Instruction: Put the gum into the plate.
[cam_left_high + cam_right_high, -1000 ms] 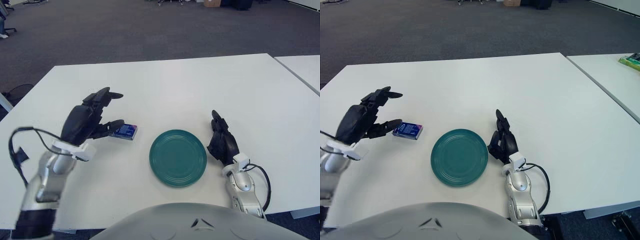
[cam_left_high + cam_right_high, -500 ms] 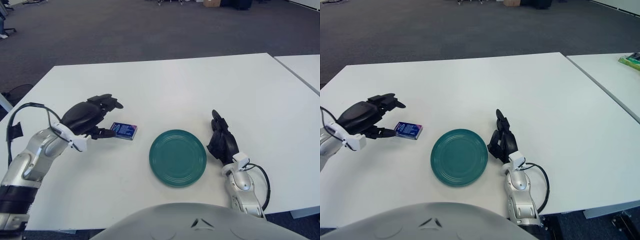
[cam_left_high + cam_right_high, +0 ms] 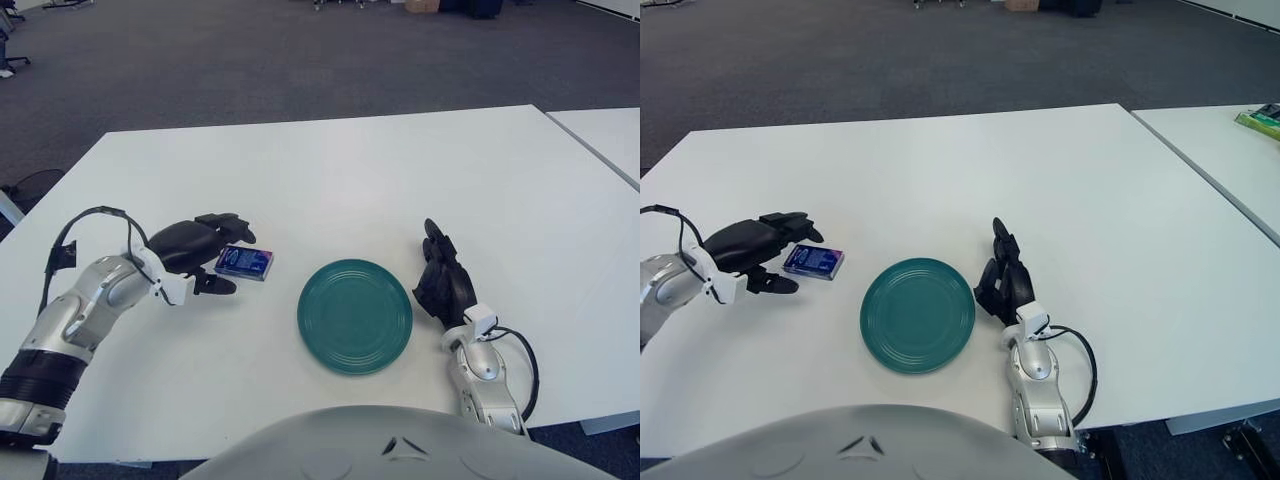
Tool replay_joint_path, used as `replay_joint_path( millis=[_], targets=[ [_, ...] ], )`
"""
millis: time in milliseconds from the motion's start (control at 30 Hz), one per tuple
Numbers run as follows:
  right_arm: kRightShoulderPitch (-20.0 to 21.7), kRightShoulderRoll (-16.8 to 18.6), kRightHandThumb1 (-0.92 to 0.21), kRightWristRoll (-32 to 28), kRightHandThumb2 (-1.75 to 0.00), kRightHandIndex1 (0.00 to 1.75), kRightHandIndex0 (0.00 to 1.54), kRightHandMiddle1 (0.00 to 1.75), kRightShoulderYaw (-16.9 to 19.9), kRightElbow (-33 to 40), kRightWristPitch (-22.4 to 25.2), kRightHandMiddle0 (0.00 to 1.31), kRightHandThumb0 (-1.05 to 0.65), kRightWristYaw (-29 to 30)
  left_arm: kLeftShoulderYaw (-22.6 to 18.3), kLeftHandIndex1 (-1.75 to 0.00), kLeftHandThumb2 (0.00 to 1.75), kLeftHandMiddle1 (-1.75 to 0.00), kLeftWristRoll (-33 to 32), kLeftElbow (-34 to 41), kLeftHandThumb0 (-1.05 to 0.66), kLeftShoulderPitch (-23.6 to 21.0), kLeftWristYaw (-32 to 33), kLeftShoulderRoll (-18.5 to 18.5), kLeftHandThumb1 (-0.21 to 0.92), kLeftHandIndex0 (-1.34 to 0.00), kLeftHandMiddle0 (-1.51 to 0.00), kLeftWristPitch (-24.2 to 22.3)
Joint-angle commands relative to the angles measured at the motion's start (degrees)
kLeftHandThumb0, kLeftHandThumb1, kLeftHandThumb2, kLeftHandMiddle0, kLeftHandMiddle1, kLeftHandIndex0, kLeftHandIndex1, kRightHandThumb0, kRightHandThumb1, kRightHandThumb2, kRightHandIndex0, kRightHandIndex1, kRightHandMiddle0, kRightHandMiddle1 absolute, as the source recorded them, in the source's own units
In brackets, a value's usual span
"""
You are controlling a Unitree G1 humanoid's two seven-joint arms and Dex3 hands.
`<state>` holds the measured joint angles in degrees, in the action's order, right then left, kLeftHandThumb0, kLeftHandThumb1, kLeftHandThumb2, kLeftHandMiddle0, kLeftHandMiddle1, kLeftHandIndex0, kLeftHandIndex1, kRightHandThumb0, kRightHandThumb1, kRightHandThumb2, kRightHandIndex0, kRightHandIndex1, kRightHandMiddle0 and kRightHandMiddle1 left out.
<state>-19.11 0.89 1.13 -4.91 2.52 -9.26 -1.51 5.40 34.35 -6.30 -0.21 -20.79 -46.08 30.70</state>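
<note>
Lower than a second ago, the left hand (image 3: 200,250) now sits close to the white table (image 3: 330,170), having dropped from a raised pose and drawn in around the left end of the gum (image 3: 245,262). Its arm has swung down too, so the forearm lies low and runs back toward the near left corner of the table.

Taking the green plate (image 3: 355,315) as the landmark: the table spreads out beneath it on all sides, with a second white table (image 3: 1230,140) off to the plate's far right across a narrow gap, carrying a small green item (image 3: 1260,120) at the edge of the view. Dark carpet lies beyond the far edge.

Left of the plate is the left hand. Its fingers are spread, the upper ones reaching over the far left corner of the gum and the thumb (image 3: 215,286) pointing toward the plate along the gum's near side. Whether any fingertip touches the pack cannot be told; it is not gripped.

Just right of the plate shows the right hand (image 3: 445,285), idle, fingers loosely extended away from the robot and holding nothing.

The plate itself is bare. The gum, a small blue pack, lies flat on the table just left of the plate, apart from its rim.
</note>
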Motion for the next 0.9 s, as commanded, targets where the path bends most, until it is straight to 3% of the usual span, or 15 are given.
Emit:
replay_joint_path(
  millis=[0,200,533,867],
  targets=[
    [-2.7,-0.2,-0.92,-0.5,-1.06,0.0,0.01,0.15,0.1,-3.0,4.5,0.0,-0.65,-0.3,1.0,-0.9,0.39,0.0,0.7,-1.5,-1.05,-2.0,0.9,-0.4,0.92,0.0,-0.14,0.2],
    [-2.6,-0.1,-0.92,-0.3,-1.06,0.0,0.01,0.14,0.3,-3.3,4.8,0.0,-0.65,0.0,2.3,-0.83,0.41,0.0,1.3,-2.9,-1.05,-3.2,1.0,-0.1,0.92,0.0,-0.12,-0.1],
    [-2.5,0.2,-0.92,0.4,-1.06,0.0,0.01,0.12,0.2,-3.8,5.6,0.0,-0.68,1.2,4.1,-0.55,0.46,0.0,3.5,-6.2,-1.05,-5.7,3.8,0.8,0.92,0.0,-0.01,-0.7],
    [-2.4,0.2,-0.92,1.4,-1.05,0.01,0.02,0.13,-0.3,-4.9,4.4,0.0,-0.68,2.1,6.0,-0.58,0.47,0.0,5.8,-11.7,-1.05,-8.8,9.4,2.5,0.92,0.0,0.0,-1.2]
  ],
)
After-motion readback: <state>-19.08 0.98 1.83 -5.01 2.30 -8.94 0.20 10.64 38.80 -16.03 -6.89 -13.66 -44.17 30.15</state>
